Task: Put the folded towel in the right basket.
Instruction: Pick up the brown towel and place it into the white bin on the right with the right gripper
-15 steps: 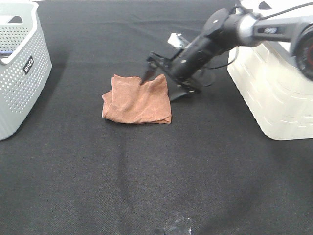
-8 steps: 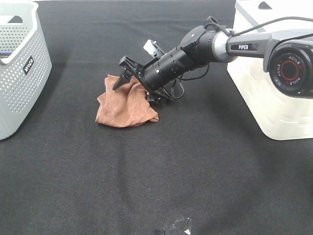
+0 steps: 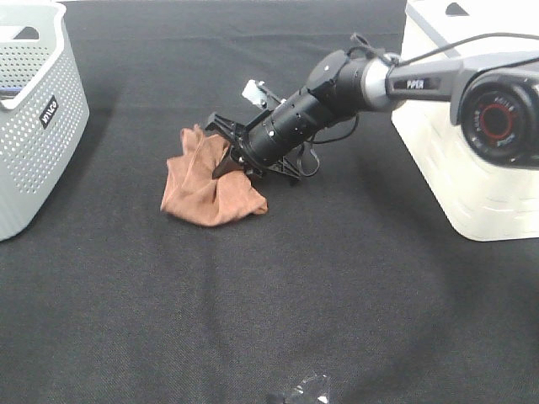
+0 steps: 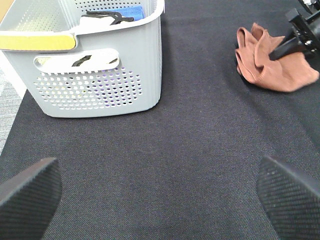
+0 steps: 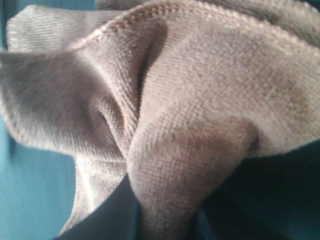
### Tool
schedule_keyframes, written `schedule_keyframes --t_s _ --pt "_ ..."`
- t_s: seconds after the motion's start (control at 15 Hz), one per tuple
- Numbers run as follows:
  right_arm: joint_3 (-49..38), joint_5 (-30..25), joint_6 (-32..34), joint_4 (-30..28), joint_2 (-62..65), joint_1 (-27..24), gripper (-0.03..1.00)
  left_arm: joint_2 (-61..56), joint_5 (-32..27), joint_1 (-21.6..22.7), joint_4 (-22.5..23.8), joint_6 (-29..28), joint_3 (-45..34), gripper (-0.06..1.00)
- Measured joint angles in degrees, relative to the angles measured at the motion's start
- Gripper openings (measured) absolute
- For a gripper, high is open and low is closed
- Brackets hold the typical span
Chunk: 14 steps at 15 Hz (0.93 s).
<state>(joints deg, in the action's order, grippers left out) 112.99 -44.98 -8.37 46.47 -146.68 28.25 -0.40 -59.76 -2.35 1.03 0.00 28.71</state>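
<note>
The brown towel (image 3: 202, 185) lies crumpled on the black table, left of centre; it also shows in the left wrist view (image 4: 270, 65). My right gripper (image 3: 229, 156) reaches across from the right and is shut on the towel's upper right edge, pinching a raised fold. In the right wrist view the bunched towel (image 5: 165, 110) fills the frame and runs down between the jaws. The right basket (image 3: 459, 135) is white and stands at the right edge, behind the arm. My left gripper (image 4: 160, 200) is open and empty, held back facing bare table, with the left basket and the towel beyond.
A grey perforated basket (image 3: 34, 126) stands at the left edge; in the left wrist view (image 4: 100, 85) it holds cloths. A small shiny object (image 3: 305, 391) lies at the front edge. Black cloth covers the table (image 3: 337, 295).
My right arm has swung left onto the towel, pushing it left and bunching it. The jaws have come together on its upper edge.
</note>
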Motion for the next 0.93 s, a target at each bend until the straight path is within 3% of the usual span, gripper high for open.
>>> schedule_keyframes --t_s 0.27,0.47,0.73,0.93 --pt "-0.34 -6.07 -0.23 -7.05 7.05 -0.92 0.2 0.0 0.0 0.0 0.0 0.0 0.0 0.99" --pt "-0.34 -12.03 -0.23 -10.03 19.37 -6.36 0.2 0.0 0.0 0.0 0.0 0.0 0.0 0.99" --pt "-0.34 -15.18 -0.23 -12.38 34.78 -15.87 0.2 0.0 0.0 0.0 0.0 0.0 0.0 0.99" --pt "-0.34 -15.18 -0.23 -16.9 45.32 -27.62 0.2 0.0 0.0 0.0 0.0 0.0 0.0 0.99"
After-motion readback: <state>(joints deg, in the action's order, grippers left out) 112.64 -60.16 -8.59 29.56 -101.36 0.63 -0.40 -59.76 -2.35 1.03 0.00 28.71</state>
